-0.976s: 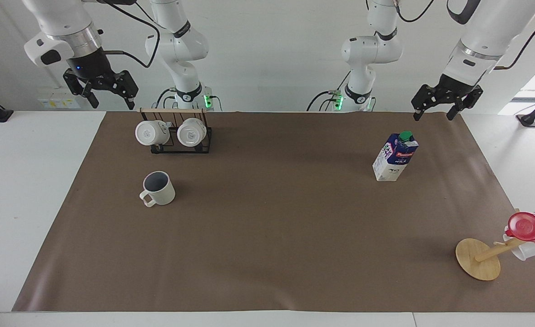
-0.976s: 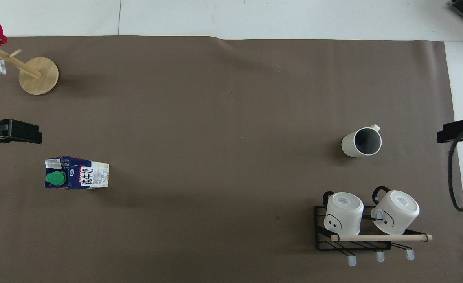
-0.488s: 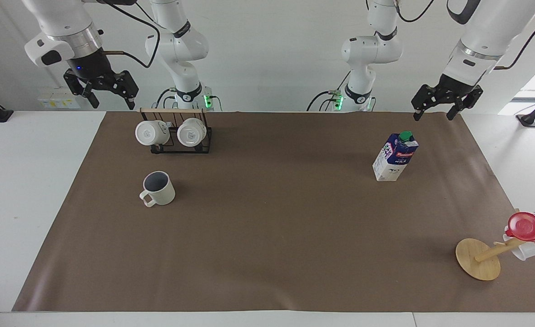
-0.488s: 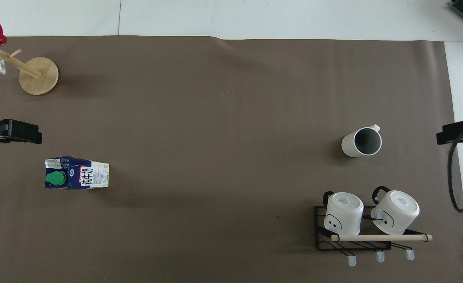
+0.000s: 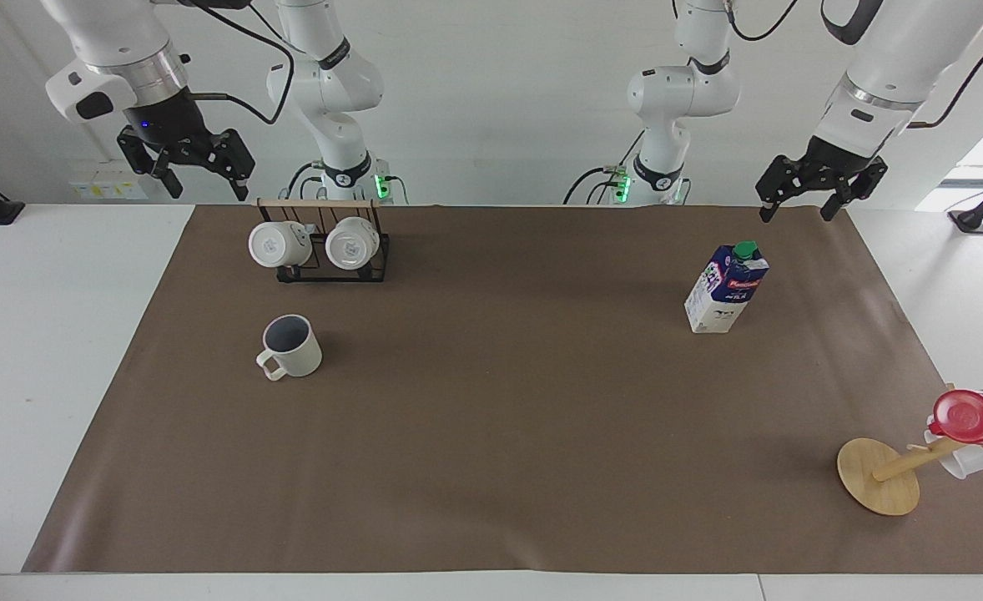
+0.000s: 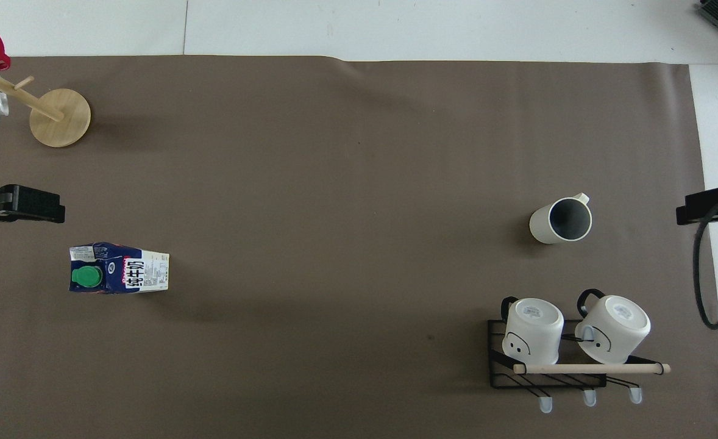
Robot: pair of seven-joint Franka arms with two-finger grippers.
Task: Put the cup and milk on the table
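A: Where do the cup and the milk sit?

B: The cup stands upright on the brown mat toward the right arm's end of the worktop, its handle turned away from the robots; the milk stands upright on the mat toward the left arm's end, green cap up; the two are well apart, with a wide bare stretch of mat between them.

A: What crowds them at the edges?

B: A black wire rack with two white mugs upside down sits nearer to the robots than the cup, close to the worktop's robot-side edge; a wooden mug tree carrying a red cup stands at the corner farthest from the robots at the left arm's end, well apart from the milk; the mat's edge farthest from the robots is bare along most of its length.

A: And the arms?

B: The right gripper hangs in the air over the worktop's robot-side corner beside the rack, fingers spread and holding nothing; the left gripper hangs over the mat's robot-side corner above the milk's end, fingers likewise spread and unladen; neither touches anything.

A: The surroundings?

B: White worktop shows past the mat's short edges; a pale wall rises by the arm bases.
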